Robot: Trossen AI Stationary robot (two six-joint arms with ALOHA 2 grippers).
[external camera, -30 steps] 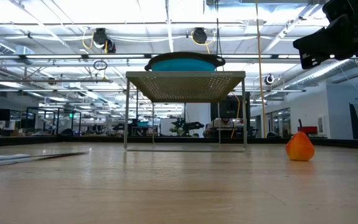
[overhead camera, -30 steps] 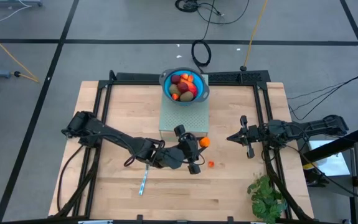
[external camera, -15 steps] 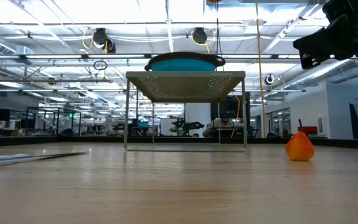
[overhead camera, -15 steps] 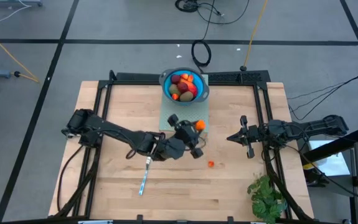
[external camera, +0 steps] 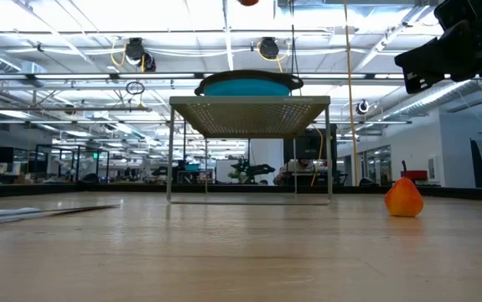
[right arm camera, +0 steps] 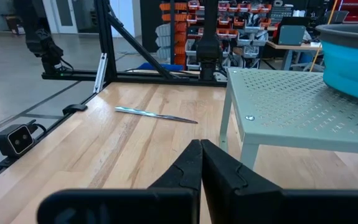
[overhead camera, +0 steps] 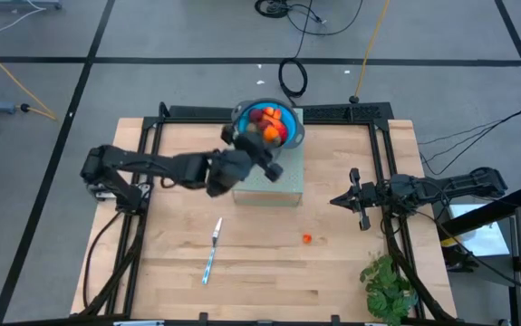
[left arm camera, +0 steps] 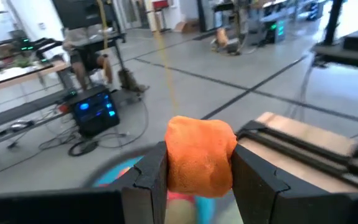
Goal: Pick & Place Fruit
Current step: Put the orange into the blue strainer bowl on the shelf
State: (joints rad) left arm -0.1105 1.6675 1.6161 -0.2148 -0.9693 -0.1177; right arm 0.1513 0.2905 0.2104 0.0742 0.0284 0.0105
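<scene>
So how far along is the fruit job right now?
Several fruit pieces already sit in the blue bowl. The left gripper holds an orange piece over that bowl, not released. One small orange piece remains on the table. The right gripper waits shut.

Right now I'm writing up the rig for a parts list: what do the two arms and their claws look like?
Both arms are dark, jointed and slim, mounted at opposite table edges with black cables trailing from their bases. The left claw has two blocky matte black fingers with squared tips. The right claw has the same black fingers, tapering to narrow edges. No markings are visible on either.
</scene>
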